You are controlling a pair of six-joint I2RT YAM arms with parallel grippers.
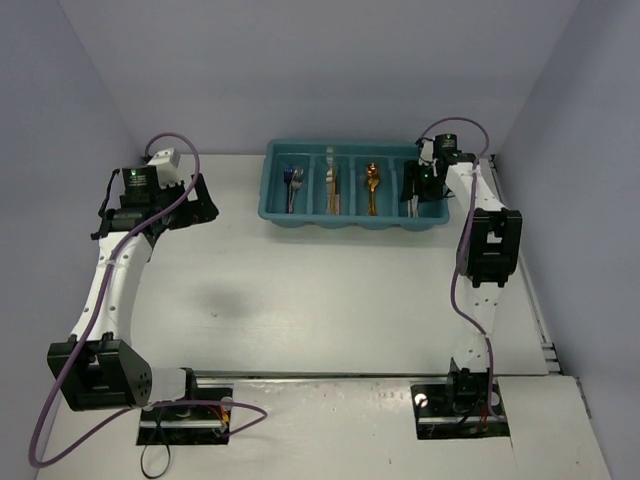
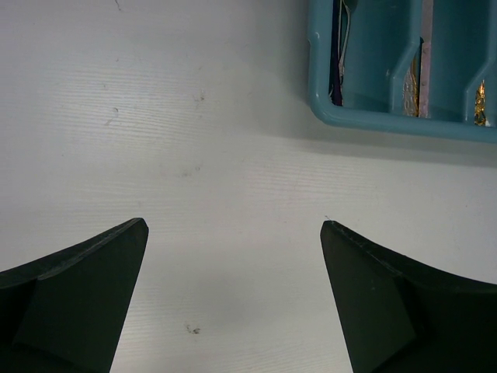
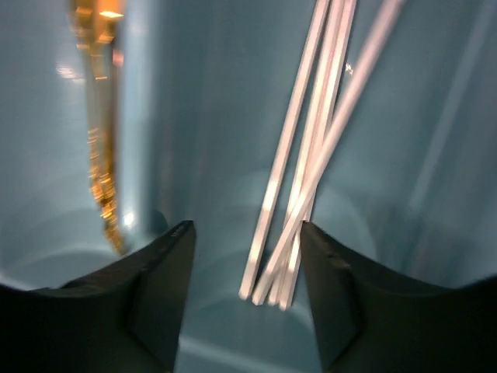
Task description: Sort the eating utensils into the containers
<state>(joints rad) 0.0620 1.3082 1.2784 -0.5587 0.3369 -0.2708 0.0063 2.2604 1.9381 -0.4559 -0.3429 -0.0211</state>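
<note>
The teal tray (image 1: 350, 226) stands at the back of the table, and its long compartments are the containers. Silver utensils (image 1: 293, 185) lie in the leftmost compartment, a pale one (image 1: 332, 187) in the second and a gold one (image 1: 372, 186) in the third. My right gripper (image 1: 418, 186) hangs low over the rightmost compartment. In the right wrist view this right gripper (image 3: 247, 227) is open, and several pale chopsticks (image 3: 311, 155) lie loose on the tray floor (image 3: 202, 116) between its fingers. The gold utensil (image 3: 99, 140) shows beyond the divider. My left gripper (image 2: 234, 225) is open over bare table.
The left gripper (image 1: 205, 200) is left of the tray, whose near left corner (image 2: 388, 120) shows in the left wrist view. Walls close in the table on the left, right and back. Both arm bases sit at the near edge.
</note>
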